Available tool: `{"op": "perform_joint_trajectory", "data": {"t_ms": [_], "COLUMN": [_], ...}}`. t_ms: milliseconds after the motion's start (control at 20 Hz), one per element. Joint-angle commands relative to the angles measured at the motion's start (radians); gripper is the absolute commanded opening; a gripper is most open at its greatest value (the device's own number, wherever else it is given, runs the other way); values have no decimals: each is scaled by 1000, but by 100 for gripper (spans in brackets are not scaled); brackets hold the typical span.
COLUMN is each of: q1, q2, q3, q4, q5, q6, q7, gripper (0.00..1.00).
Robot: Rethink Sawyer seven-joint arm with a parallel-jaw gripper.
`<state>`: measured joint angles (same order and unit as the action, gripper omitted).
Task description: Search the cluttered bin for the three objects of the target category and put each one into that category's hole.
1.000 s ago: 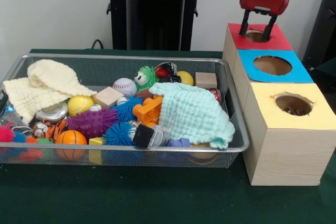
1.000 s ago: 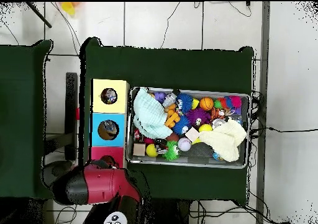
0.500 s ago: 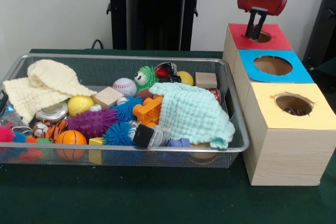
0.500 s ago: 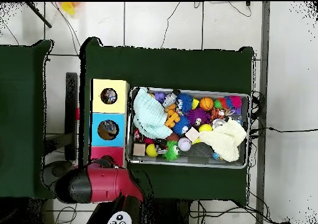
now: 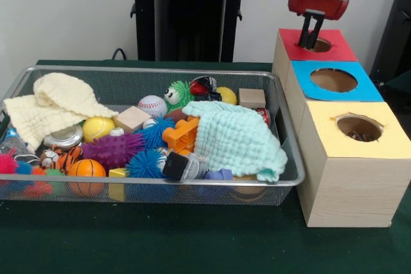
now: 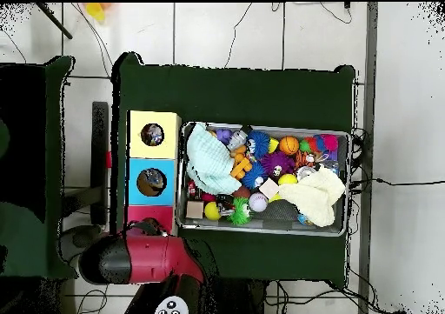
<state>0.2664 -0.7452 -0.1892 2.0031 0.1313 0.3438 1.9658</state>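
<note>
My gripper (image 5: 312, 44) hangs over the hole (image 5: 319, 45) in the red-topped box (image 5: 338, 51), fingers pressed together and nothing visible between them. The wire mesh bin (image 5: 154, 69) holds mixed clutter: a baseball (image 5: 152, 104), a yellow ball (image 5: 97, 128), a small basketball (image 5: 86, 169), purple (image 5: 114, 150) and blue (image 5: 146, 163) spiky balls, wooden blocks (image 5: 132, 119), an orange plastic piece (image 5: 181, 134) and a metal can (image 5: 63, 137). A mint cloth (image 5: 237, 136) and a cream cloth (image 5: 54, 104) cover part of it. In the overhead view the red arm (image 6: 139, 260) hides the gripper beside the red box (image 6: 162, 215).
A blue-topped box (image 5: 367, 89) and a yellow-topped box (image 5: 388, 134) stand in a row with the red one, right of the bin; something dark lies in the yellow hole (image 5: 358, 128). Overhead, the bin (image 6: 261, 230) sits right of the boxes on green cloth.
The gripper's fingers, spread apart over the red hole a second ago, have come together, and the gripper has shifted slightly sideways. Nothing in the bin has moved.
</note>
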Motion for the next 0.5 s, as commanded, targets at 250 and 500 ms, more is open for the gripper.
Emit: {"op": "perform_joint_trajectory", "data": {"t_ms": [250,500], "q1": [-27,-61], "q2": [-86,-154], "q3": [39,34], "q4": [-54,-103], "q5": [64,32], "q6": [80,265], "q7": [178,106], "gripper": [0,0]}}
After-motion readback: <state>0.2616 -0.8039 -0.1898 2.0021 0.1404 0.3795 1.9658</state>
